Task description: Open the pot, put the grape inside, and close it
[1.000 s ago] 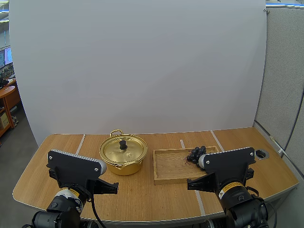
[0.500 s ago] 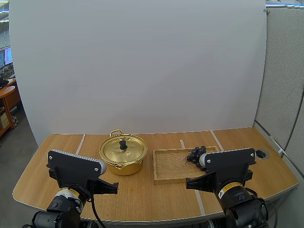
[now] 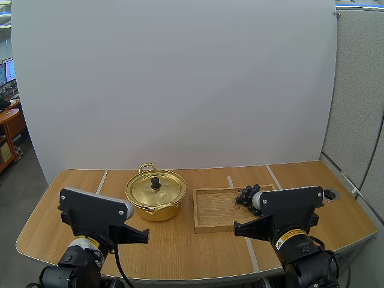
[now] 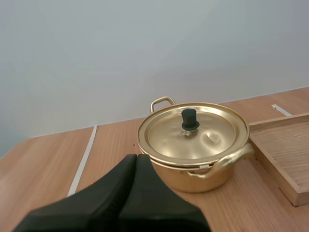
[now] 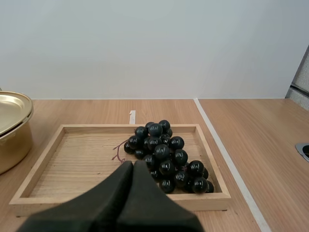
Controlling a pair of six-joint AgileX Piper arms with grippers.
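Note:
A gold pot (image 3: pixel 155 195) (image 4: pixel 193 150) with its lid on and a black knob (image 4: pixel 189 119) stands on the table left of centre. A bunch of dark grapes (image 5: pixel 164 154) (image 3: pixel 247 195) lies in the right part of a wooden tray (image 3: pixel 216 210) (image 5: pixel 53 164). My left gripper (image 4: pixel 136 162) is shut on nothing, short of the pot on its near side. My right gripper (image 5: pixel 132 168) is shut on nothing too, over the tray's near edge, just short of the grapes. In the high view both arms (image 3: pixel 96 222) (image 3: pixel 288 219) sit at the table's front edge.
The tray stands right beside the pot, to its right. White tape lines (image 3: pixel 101 182) cross the wooden table. A round hole (image 3: pixel 330 194) sits at the table's far right. Bare table lies in front of the pot and tray.
The right arm has crept slightly to the left. The left arm, the pot and the grapes have not visibly moved.

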